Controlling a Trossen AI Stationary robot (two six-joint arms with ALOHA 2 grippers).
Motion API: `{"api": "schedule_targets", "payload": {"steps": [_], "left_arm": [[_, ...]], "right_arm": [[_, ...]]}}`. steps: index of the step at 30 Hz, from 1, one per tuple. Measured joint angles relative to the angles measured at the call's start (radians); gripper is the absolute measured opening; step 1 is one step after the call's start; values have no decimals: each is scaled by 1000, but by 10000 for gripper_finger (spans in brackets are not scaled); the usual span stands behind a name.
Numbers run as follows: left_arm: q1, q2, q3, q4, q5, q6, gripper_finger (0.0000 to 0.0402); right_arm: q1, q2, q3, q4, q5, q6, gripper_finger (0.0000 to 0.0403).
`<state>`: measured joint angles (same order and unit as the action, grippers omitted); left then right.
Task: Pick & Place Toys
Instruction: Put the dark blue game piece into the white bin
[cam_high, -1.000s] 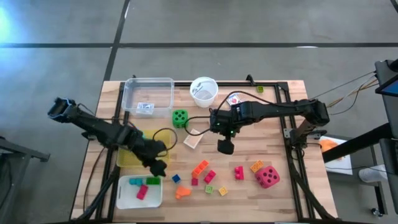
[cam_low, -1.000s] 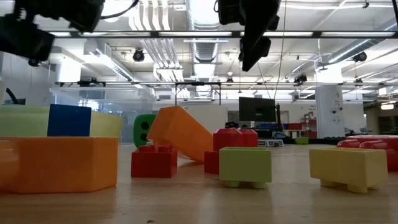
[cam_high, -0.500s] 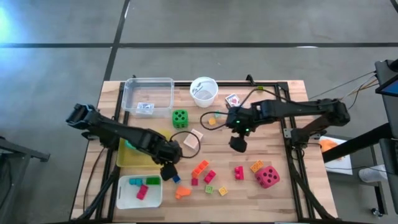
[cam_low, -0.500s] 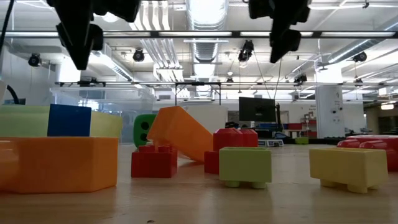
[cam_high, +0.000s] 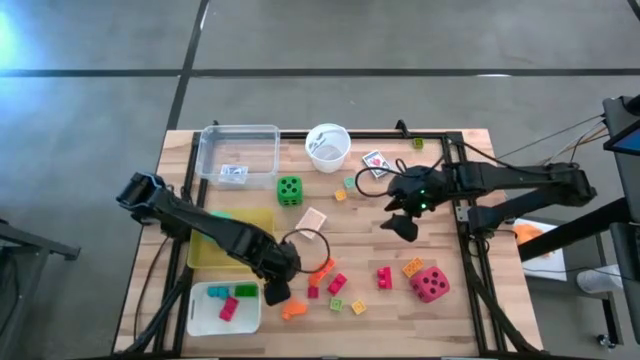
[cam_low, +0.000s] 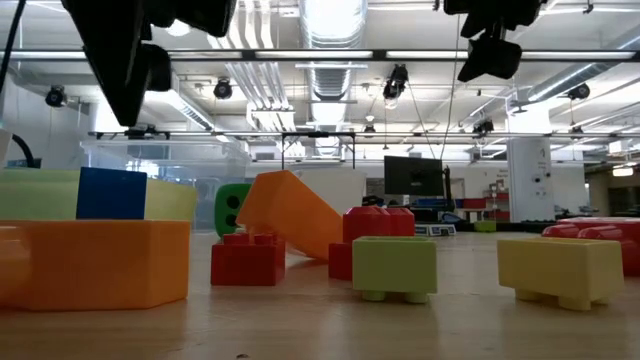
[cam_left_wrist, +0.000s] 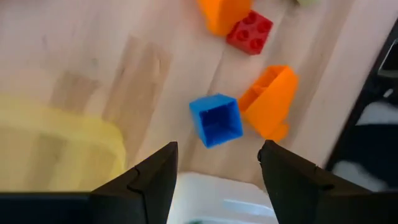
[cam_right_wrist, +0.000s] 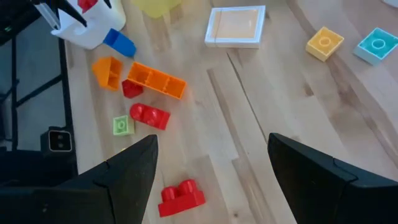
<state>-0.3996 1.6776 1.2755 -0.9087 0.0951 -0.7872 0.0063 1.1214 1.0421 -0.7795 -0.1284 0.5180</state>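
High view: the left gripper (cam_high: 277, 292) hangs over the near-left part of the wooden table (cam_high: 450, 310), just right of the white tray (cam_high: 200, 318) and near the yellow tray (cam_high: 215, 255). Its wrist view looks down between two parted fingers (cam_left_wrist: 149, 180) with nothing between them; a blue block (cam_left_wrist: 216, 119) lies on the wood in the gap ahead, with an orange wedge block (cam_left_wrist: 268, 102) touching its side and a small red block (cam_left_wrist: 249, 32) beyond. The white tray holds teal, green and red blocks (cam_high: 229, 300).

The right gripper (cam_high: 405, 227) hovers above the table's right-centre, clear of the toys. Its fingers (cam_right_wrist: 124, 180) stand wide apart and empty; below them the wrist view shows a long orange block (cam_right_wrist: 157, 80), a red block (cam_right_wrist: 149, 114), a green block (cam_right_wrist: 123, 126), another red block (cam_right_wrist: 181, 197), a flat white card pack (cam_right_wrist: 235, 26), a yellow block (cam_right_wrist: 324, 43) and a teal block (cam_right_wrist: 377, 45).

Farther off, a green die (cam_high: 289, 189) sits beside the clear tray (cam_high: 215, 135), which holds a small pack. A white cup (cam_high: 327, 147) stands at the far centre, with a card pack (cam_high: 375, 160) to its right. A red die (cam_high: 431, 284) rests near the right, beside an orange block (cam_high: 412, 267) and a red block (cam_high: 384, 277).

Low view shows an orange block (cam_low: 95, 262), a green block (cam_low: 394, 266) and a yellow block (cam_low: 560, 270) close up.
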Motion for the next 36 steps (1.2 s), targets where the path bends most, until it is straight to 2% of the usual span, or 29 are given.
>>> {"api": "schedule_targets", "payload": {"steps": [5,14,20,27,31,36], "left_arm": [[-16,38,22,10,-33,367,218],[-17,79,21,40,-49,725,218],[-25,81,9,63,-163,844,218],[-27,79,-3,100,-151,941,218],[-27,79,-26,146,-104,968,218],[-27,79,-40,174,-99,973,218]], "right_arm": [[0,-8,-23,12,-2,-10,297],[0,-7,-37,15,-2,4,297],[0,-7,-36,36,0,10,297],[0,-7,-36,37,0,25,297],[0,-7,-36,37,0,25,297],[0,-7,-36,37,0,22,297]]}}
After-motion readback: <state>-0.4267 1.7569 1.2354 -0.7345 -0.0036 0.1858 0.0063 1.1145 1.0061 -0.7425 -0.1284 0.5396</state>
